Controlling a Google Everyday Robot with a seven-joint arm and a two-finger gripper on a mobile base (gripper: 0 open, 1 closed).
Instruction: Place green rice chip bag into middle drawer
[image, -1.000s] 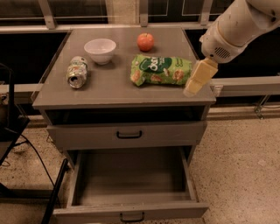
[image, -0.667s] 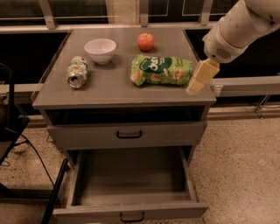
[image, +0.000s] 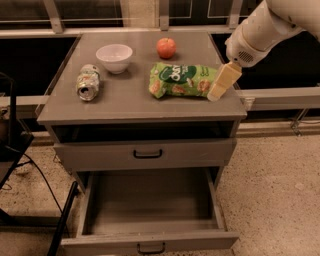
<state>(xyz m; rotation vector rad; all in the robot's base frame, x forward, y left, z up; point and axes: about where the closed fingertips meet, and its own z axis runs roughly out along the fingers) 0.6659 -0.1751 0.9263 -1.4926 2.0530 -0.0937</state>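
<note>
Nearest to the camera, the middle drawer (image: 150, 205) stands pulled out, a bare grey tray with low side walls and a small black handle (image: 150, 248) on its front panel. Just above it, 1 more drawer (image: 95, 156) sits closed with its own black handle (image: 147, 154), and over that a dark open slot runs under the cabinet top (image: 125, 102).

On that grey top, the crushed soda can (image: 88, 83) lies on its side towards the left edge. The green rice chip bag (image: 182, 80) lies flat right of centre, its long side running left to right, well apart from the can and not in the drawer. My gripper (image: 223, 82) is at the bag's right end, tilted down and to the left, its cream tip touching or just beside the bag near the top's right edge; I cannot tell whether it is open or closed, and it is not lifting the bag. My white arm (image: 260, 32) comes in from the upper right.

Further back sit a white bowl (image: 114, 56), upright, and a red-orange apple (image: 166, 48), near each other but apart, with metal rails (image: 125, 31) behind the cabinet
</note>
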